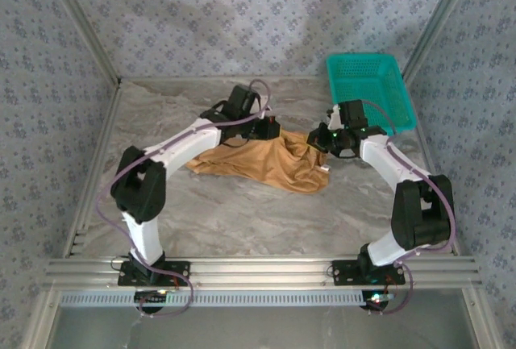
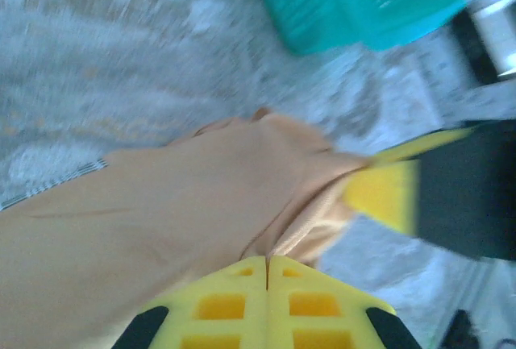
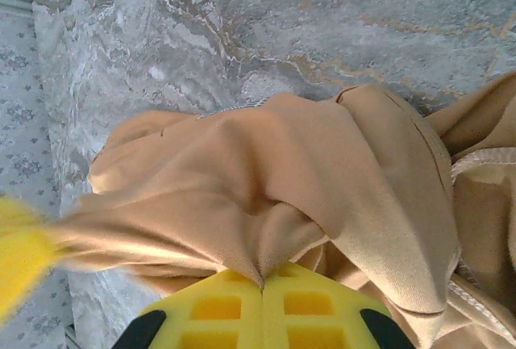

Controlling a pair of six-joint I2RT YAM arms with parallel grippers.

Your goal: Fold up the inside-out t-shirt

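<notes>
The inside-out t-shirt point(image 1: 262, 164) is a crumpled tan heap in the middle of the table, with its far edge lifted between the two arms. My left gripper point(image 1: 263, 128) is at the middle of the shirt's far edge. In the left wrist view the left gripper point(image 2: 267, 262) is shut, and a hemmed fold of the t-shirt point(image 2: 161, 212) runs into its tips. My right gripper point(image 1: 328, 139) is at the far right edge. Seen from the right wrist, the right gripper point(image 3: 262, 283) is shut on a pinched pleat of the t-shirt point(image 3: 282, 164).
A teal mesh basket point(image 1: 371, 91) stands at the back right, close behind the right gripper, and the basket point(image 2: 363, 2) also appears in the left wrist view. Marbled tabletop point(image 1: 242, 220) lies bare in front of the shirt. Patterned walls close in the sides and back.
</notes>
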